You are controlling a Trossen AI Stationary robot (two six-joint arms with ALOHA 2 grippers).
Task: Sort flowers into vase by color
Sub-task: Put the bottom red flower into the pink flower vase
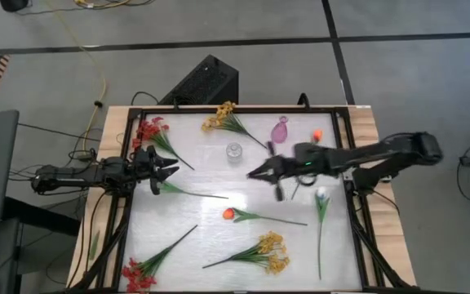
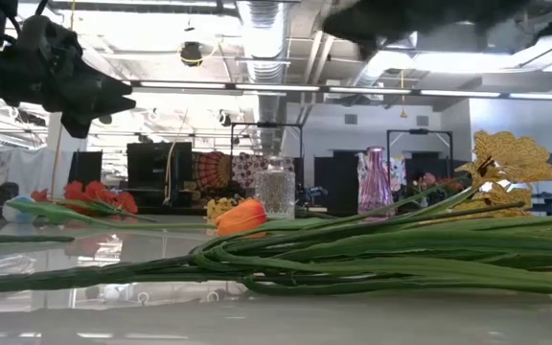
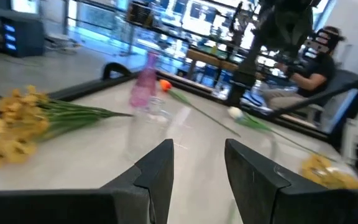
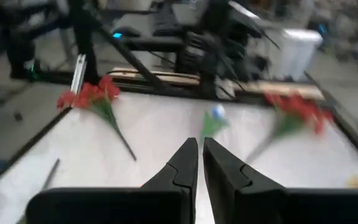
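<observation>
Both pincers hang above the surface with nothing in them. From above, the left pincer (image 1: pixel 163 172) sits near the left edge, right by the end of a white tulip (image 1: pixel 192 193). The right pincer (image 1: pixel 259 173) reaches over the middle, between the clear vase (image 1: pixel 234 153) and the orange tulip (image 1: pixel 251 216). Red sprays (image 1: pixel 155 135), yellow sprays (image 1: pixel 255 252) and the pink vase (image 1: pixel 279 130) lie spread apart, so no flower is sorted yet.

Low down, green stems (image 2: pixel 372 254) lie flat on the shiny white surface (image 2: pixel 286 321), with a big workshop behind.

Left wrist: its fingers (image 3: pixel 157 169) stand a little apart, likely ready to grab. A person sits beyond the surface.

Right wrist: its fingers (image 4: pixel 182 168) are nearly together.
</observation>
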